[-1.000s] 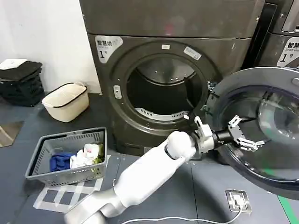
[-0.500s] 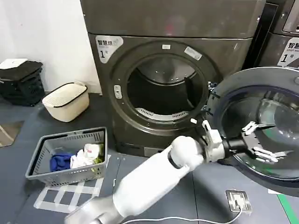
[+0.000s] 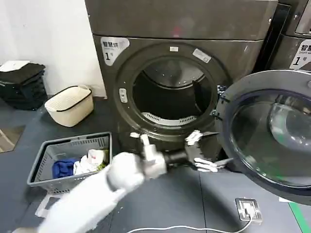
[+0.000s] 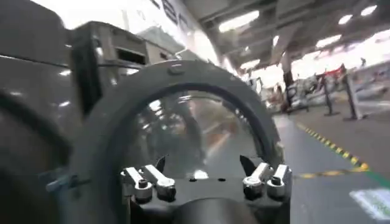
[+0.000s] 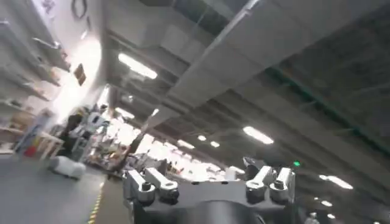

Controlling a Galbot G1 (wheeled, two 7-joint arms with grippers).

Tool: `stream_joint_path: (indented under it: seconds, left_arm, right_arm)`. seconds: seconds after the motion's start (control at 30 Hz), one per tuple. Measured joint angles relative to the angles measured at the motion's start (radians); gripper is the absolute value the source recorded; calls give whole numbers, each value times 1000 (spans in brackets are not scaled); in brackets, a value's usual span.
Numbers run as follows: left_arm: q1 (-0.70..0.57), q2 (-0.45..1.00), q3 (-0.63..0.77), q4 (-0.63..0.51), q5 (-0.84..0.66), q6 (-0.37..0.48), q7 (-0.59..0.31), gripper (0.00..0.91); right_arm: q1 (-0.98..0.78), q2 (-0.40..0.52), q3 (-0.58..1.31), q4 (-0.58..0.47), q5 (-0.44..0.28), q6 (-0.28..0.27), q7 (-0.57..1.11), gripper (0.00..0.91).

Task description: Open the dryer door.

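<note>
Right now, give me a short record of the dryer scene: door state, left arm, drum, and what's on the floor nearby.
door: large round grey-ringed dryer door with tinted glass, swung wide open to the robot's right
left gripper: left gripper with jaws open, holding nothing, low in front of the machine, beside the door's hinge edge
drum: dark round drum opening fully exposed
floor: grey plastic laundry basket with clothes; cream tub by the wall

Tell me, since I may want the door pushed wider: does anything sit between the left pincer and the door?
Nothing visible does. The left pincer, open, hangs in front of the drum opening, apart from the door swung out beside it.
</note>
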Motion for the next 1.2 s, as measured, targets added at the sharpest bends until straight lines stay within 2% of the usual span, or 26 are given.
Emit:
stream_joint_path:
  seconds: [0.1, 0.2, 0.43, 0.67, 0.77, 1.1, 1.2]
  left_arm:
    - [56, 94, -65, -47, -13, 5, -9, 907]
    - [118, 177, -139, -79, -9, 23, -56, 907]
    - [271, 337, -316, -103, -148, 183, -261, 907]
    - [325, 465, -416, -47, -394, 368, -546, 907]
    - [325, 511, -426, -2, -512, 407, -649, 907]
    - [322, 637, -411, 152, -828, 543, -900, 907]
    - [311, 656, -397, 186, -952, 547, -983, 907]
  right_arm:
    - [1, 0, -13, -4, 18, 9, -9, 907]
    - [2, 0, -30, -4, 53, 20, -25, 907]
    - [6, 0, -63, 11, 125, 22, -67, 907]
    - [-7, 0, -96, 12, 193, 73, -105, 907]
    - [-19, 0, -113, 12, 209, 80, -117, 907]
    - [-26, 0, -160, 22, 275, 117, -150, 907]
    - [-26, 0, -177, 21, 280, 141, -154, 907]
